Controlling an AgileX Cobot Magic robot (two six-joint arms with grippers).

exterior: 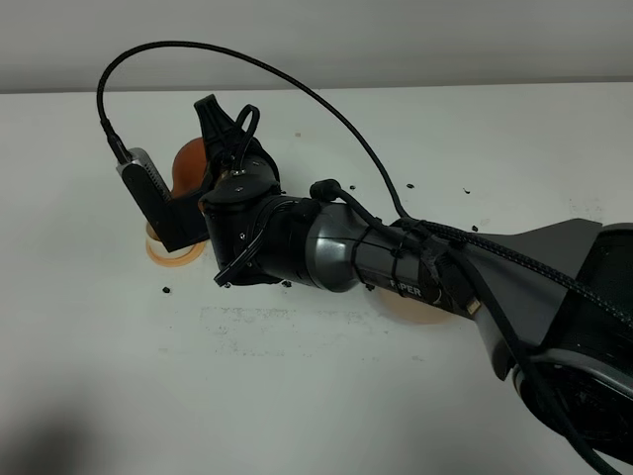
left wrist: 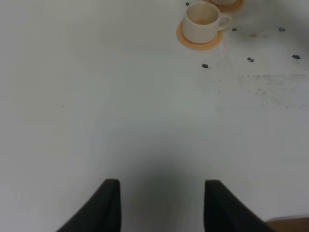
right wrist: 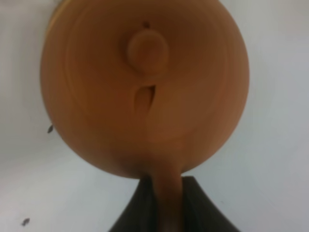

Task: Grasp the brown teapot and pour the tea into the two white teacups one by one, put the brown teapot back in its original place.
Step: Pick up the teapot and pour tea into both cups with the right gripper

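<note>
Right pincer is clamped tight on the teapot. Dark fingers press in on either side of the loop handle, and the narrow gap between them is filled with clay. Right off the fingertips sits the round brown body, touching, with nothing in between. The lid faces straight back at the wrist, and its knob is well past the handle root.

From the high view, the right arm reaches across the middle to the left side, and the pot shows as an orange bulge just beyond the wrist. Whether the pot is tipped I cannot tell. Back along the arm, well behind the pincer, the big coaster peeks out from under the forearm with nothing visible on it.

Left pincer is spread wide, holding nothing, over bare white table. Well ahead of its fingertips, a white cup sits on an orange coaster, with its handle pointing away from the middle. Just past it is the second cup, cut off by the frame edge. Black specks are scattered near the cups. The teapot is nowhere in this pincer's view.
</note>
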